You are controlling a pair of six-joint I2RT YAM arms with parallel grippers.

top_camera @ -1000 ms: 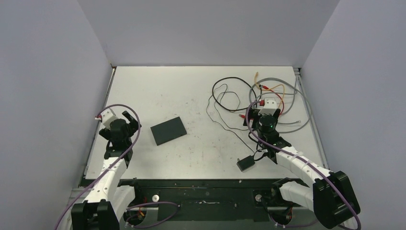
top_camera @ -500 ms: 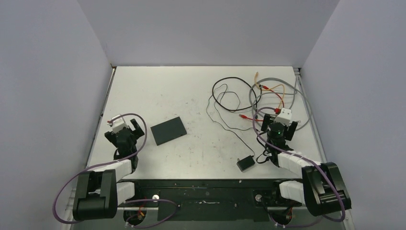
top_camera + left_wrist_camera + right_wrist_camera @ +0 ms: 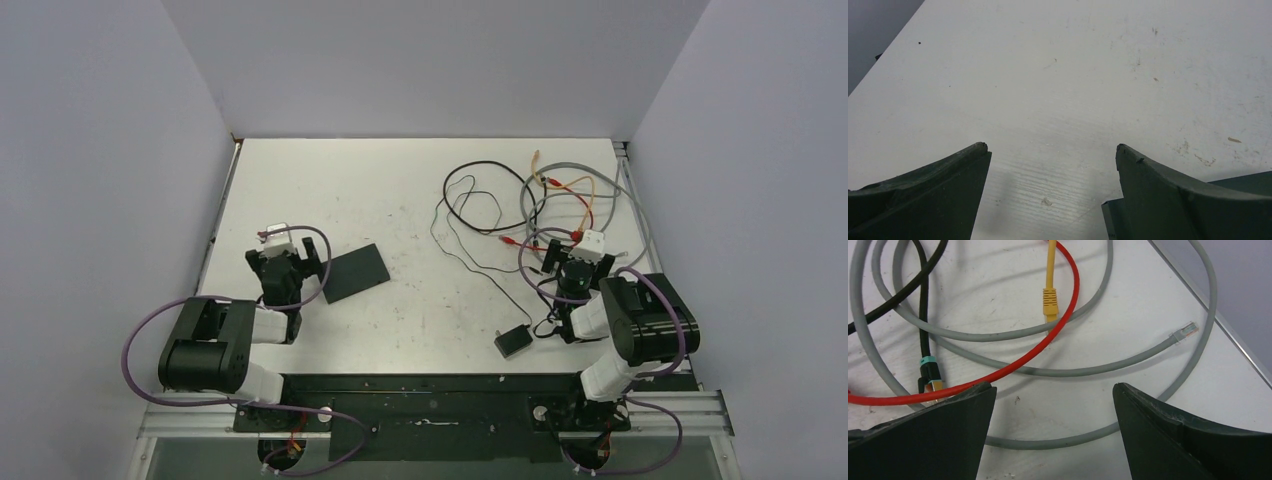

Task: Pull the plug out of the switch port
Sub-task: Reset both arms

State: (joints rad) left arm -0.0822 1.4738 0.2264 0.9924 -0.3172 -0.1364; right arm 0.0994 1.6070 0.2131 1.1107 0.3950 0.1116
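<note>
The switch (image 3: 351,272) lies cordless on the tabletop (image 3: 330,190), so the pull looks done; left pincer (image 3: 288,255) gapes empty at its left edge, right pincer (image 3: 573,258) wide over cables (image 3: 560,190) well right; parking remains

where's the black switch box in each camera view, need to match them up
Top external: the switch lies left of centre, right beside the left tool.
Left wrist: only its corner shows, bottom right, partly behind the tool.
Right wrist: not in it; only cables there.
Shared landmark: the scuffed white table.
</note>
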